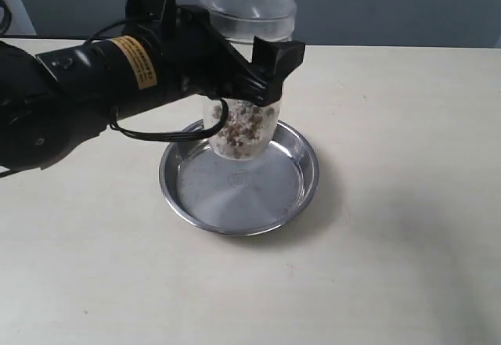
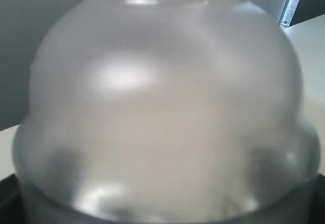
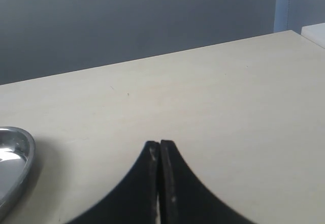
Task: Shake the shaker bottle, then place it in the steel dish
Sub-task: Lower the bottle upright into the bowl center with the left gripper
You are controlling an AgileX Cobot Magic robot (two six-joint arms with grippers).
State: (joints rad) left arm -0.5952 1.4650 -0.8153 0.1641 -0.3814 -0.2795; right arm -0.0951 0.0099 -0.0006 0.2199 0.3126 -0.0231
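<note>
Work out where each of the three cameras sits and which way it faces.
Exterior: off the arms, looking down on the table; the left gripper holds the bottle over the dish.
Left wrist: on the left arm, close up on the bottle's frosted dome; only dark gripper corners show.
Right wrist: low over the table, facing across it to a grey wall; the shut right gripper shows.
Shared: exterior and right wrist both show the dish; exterior and left wrist, the bottle.

frosted plastic shaker bottle (image 1: 249, 16), shiny steel dish (image 1: 305, 157)
</note>
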